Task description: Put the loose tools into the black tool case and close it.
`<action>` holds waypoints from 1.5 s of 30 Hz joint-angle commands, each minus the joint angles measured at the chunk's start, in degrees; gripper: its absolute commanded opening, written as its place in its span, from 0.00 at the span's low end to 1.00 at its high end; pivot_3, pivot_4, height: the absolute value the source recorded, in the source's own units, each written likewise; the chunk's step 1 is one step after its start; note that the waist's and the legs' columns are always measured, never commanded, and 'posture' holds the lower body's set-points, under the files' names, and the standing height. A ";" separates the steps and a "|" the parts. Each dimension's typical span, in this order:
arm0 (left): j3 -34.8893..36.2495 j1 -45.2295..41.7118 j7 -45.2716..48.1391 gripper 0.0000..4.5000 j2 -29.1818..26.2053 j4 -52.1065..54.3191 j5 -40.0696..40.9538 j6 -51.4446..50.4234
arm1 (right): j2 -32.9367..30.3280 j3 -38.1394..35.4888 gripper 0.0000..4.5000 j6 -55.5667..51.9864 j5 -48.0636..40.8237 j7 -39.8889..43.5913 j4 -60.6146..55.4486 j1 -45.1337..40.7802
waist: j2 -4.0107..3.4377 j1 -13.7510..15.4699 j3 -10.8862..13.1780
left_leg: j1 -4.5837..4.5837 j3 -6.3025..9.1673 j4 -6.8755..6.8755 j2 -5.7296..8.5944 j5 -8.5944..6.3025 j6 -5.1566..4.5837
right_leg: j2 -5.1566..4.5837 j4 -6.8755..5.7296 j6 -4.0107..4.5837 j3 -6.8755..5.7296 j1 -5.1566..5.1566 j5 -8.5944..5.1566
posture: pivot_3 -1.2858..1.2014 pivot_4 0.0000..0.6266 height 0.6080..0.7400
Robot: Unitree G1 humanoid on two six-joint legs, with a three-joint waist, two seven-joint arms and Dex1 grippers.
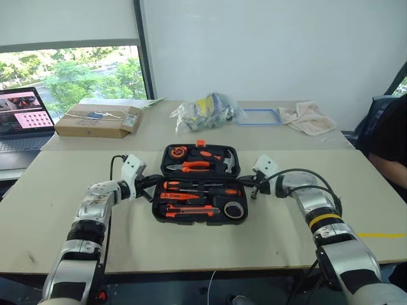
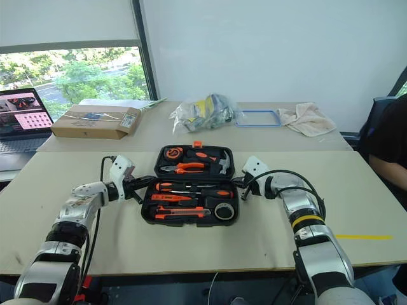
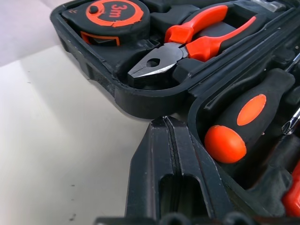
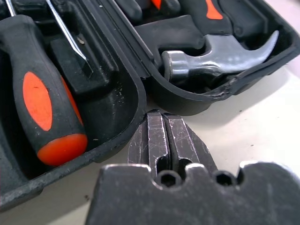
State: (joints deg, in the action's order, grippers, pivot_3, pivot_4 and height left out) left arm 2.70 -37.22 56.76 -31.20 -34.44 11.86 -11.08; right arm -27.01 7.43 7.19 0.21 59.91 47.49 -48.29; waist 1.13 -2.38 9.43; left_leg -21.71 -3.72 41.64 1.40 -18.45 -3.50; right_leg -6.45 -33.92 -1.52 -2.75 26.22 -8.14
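Tools fill the black tool case (image 1: 200, 183), which I see lying open at the middle of the near worktop (image 1: 267, 241); screwdrivers (image 1: 202, 188), utility knife (image 1: 187, 210) and tape roll (image 1: 233, 210) sit in its near half, pliers (image 1: 189, 166) and hammer (image 4: 220, 56) in the far half. My left hand (image 1: 151, 188) is clenched empty at the case's left edge, my right hand (image 1: 250, 187) clenched empty at its right edge.

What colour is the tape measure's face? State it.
Orange, marked 3m, on the tape measure; left wrist view.
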 commanded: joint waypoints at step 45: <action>-4.00 -14.35 -10.32 1.00 -6.57 4.75 4.36 -46.42 | 1.25 0.29 0.68 -63.46 -5.92 -17.80 -2.73 -17.48 | 0.00 0.62 0.01 | -0.02 0.09 0.00 0.22 0.05 0.11 | -0.04 -0.06 0.02 -0.05 0.05 0.00 | 0.52 0.24 1.00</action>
State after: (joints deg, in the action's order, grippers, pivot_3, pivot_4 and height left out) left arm -0.29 -51.22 46.01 -38.05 -30.72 16.89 -57.85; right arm -25.47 8.39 -57.46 -6.87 44.19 43.11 -64.39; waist 1.14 -1.76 9.44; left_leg -21.70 -3.62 41.65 1.62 -18.38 -3.35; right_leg -6.49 -33.99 -1.49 -2.79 26.23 -8.14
